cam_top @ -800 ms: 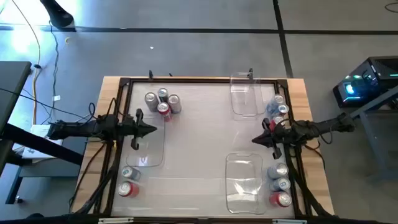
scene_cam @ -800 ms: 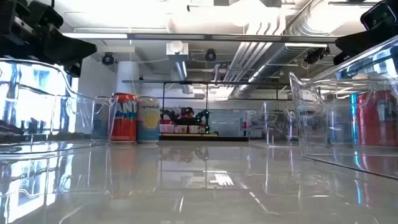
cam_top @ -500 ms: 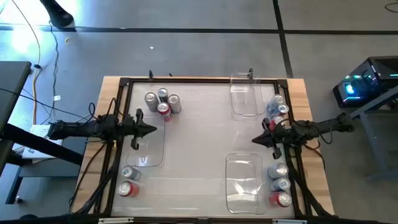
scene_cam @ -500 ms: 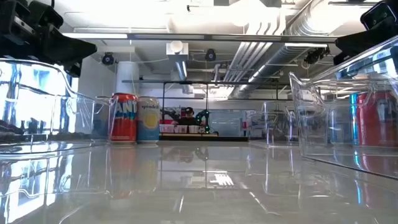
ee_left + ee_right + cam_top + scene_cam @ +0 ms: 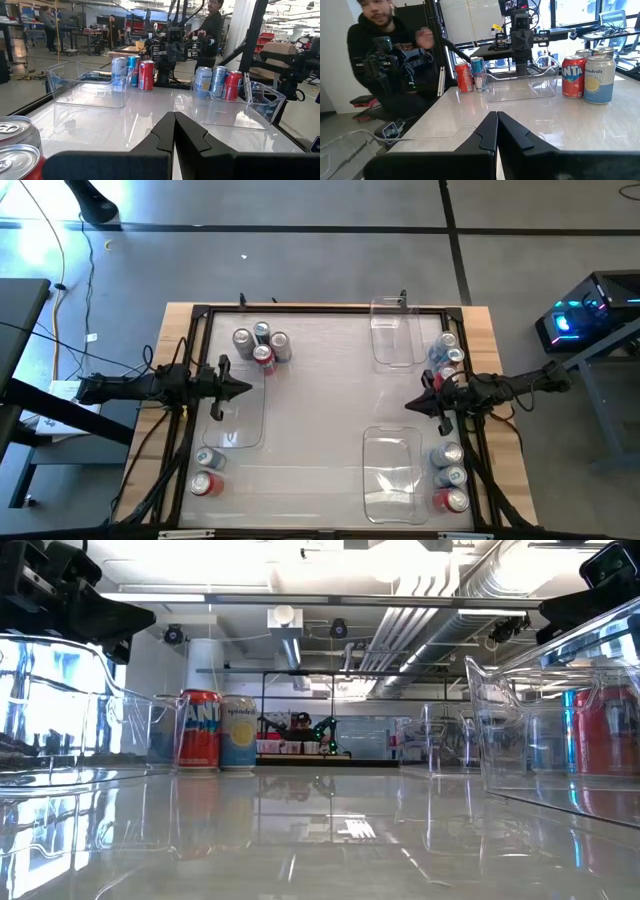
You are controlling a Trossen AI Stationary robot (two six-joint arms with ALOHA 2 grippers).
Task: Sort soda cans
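Note:
Soda cans stand upright on the table in groups: several at the far left (image 5: 262, 345), two at the near left (image 5: 206, 471), several at the far right (image 5: 446, 356) and three at the near right (image 5: 448, 475). My left gripper (image 5: 246, 389) is shut and empty, held over the far part of a clear bin (image 5: 236, 425); its shut fingers show in the left wrist view (image 5: 174, 122). My right gripper (image 5: 409, 406) is shut and empty, over bare table between two clear bins; its shut fingers show in the right wrist view (image 5: 496, 122).
A clear bin (image 5: 397, 335) stands at the far right centre and another (image 5: 392, 472) at the near right centre. A dark frame (image 5: 330, 308) runs around the tabletop. A person (image 5: 385, 55) stands beyond the table's left side. Bare tabletop lies in the middle (image 5: 320, 400).

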